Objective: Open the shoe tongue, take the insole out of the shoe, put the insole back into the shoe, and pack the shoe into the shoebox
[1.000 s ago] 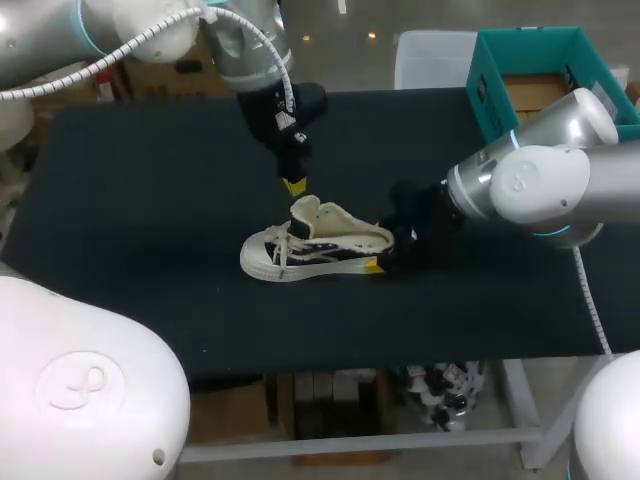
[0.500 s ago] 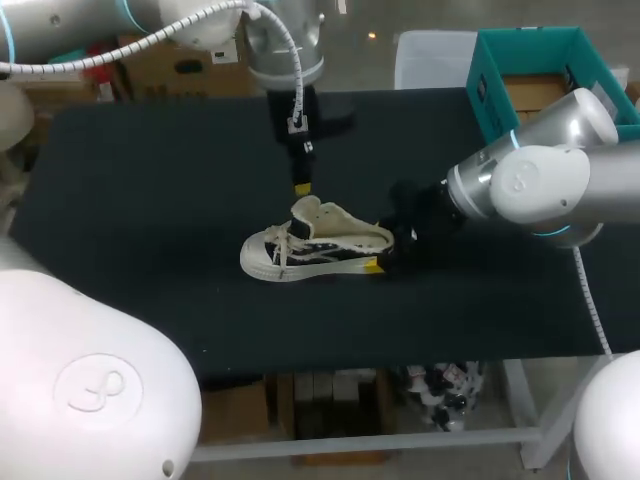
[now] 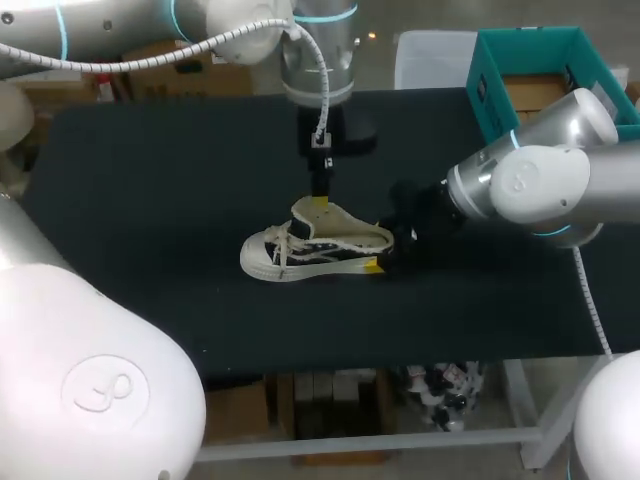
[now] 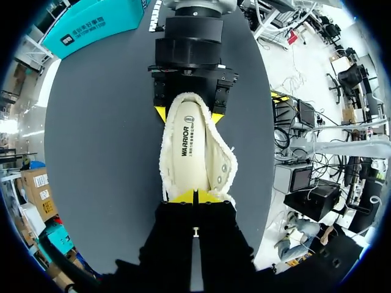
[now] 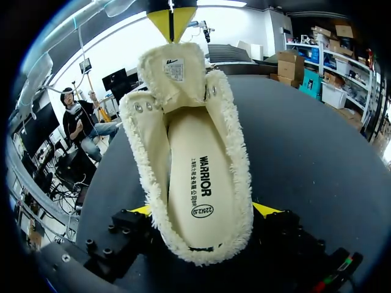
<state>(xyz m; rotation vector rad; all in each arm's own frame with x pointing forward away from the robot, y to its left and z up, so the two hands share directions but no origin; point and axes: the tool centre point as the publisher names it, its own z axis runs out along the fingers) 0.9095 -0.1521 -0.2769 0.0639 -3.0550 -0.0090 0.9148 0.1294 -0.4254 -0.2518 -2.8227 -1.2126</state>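
Observation:
A cream and black high-top shoe [image 3: 315,245] stands on its sole in the middle of the black table [image 3: 150,200], toe to the left. Its cream insole [image 4: 189,152] [image 5: 198,183] lies inside. The tongue [image 5: 177,70] [image 3: 305,210] stands up from the opening. My left gripper [image 3: 320,202] [image 4: 195,196] [image 5: 171,21] is shut, its yellow tips resting at the tongue's top edge; nothing shows between them. My right gripper [image 3: 380,262] [image 5: 204,210] [image 4: 188,113] clasps the heel, one wide-set finger on each side.
A teal box [image 3: 540,80] with cardboard inside stands at the table's back right corner, a white bin [image 3: 435,58] beside it. The black tabletop stretches bare to the left and in front of the shoe.
My left arm has swung to the right, and its shut gripper has come from the left of the tongue onto its top edge. Shoe and right arm have not moved.

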